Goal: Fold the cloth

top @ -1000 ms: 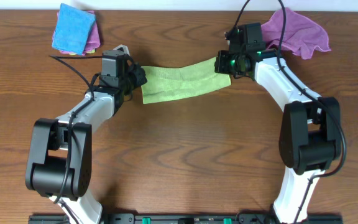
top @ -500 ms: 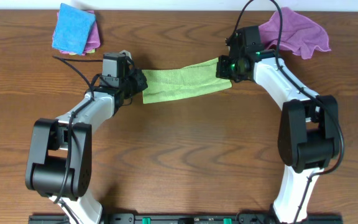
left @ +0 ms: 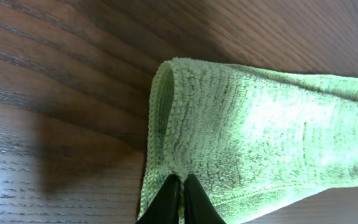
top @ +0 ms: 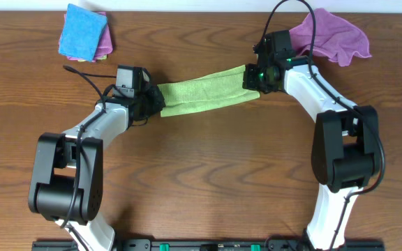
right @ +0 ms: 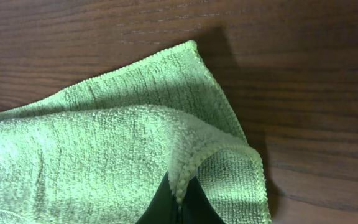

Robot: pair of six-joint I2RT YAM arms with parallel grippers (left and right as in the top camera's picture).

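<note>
A light green cloth point(top: 202, 93) hangs stretched in a narrow band between my two grippers over the wooden table. My left gripper point(top: 156, 102) is shut on its left end; in the left wrist view the black fingertips point(left: 180, 183) pinch the cloth point(left: 260, 130) near its folded edge. My right gripper point(top: 252, 77) is shut on its right end; in the right wrist view the fingertips point(right: 179, 196) pinch a doubled hem of the cloth point(right: 92, 155).
A purple cloth point(top: 332, 36) lies crumpled at the back right, just behind the right arm. A blue cloth point(top: 82, 31) sits on a pink one point(top: 104, 43) at the back left. A black cable point(top: 82, 73) trails by the left arm.
The left gripper has moved slightly toward the front with its end. The green cloth is pulled tauter and narrower than a second ago. The right gripper has barely moved.
</note>
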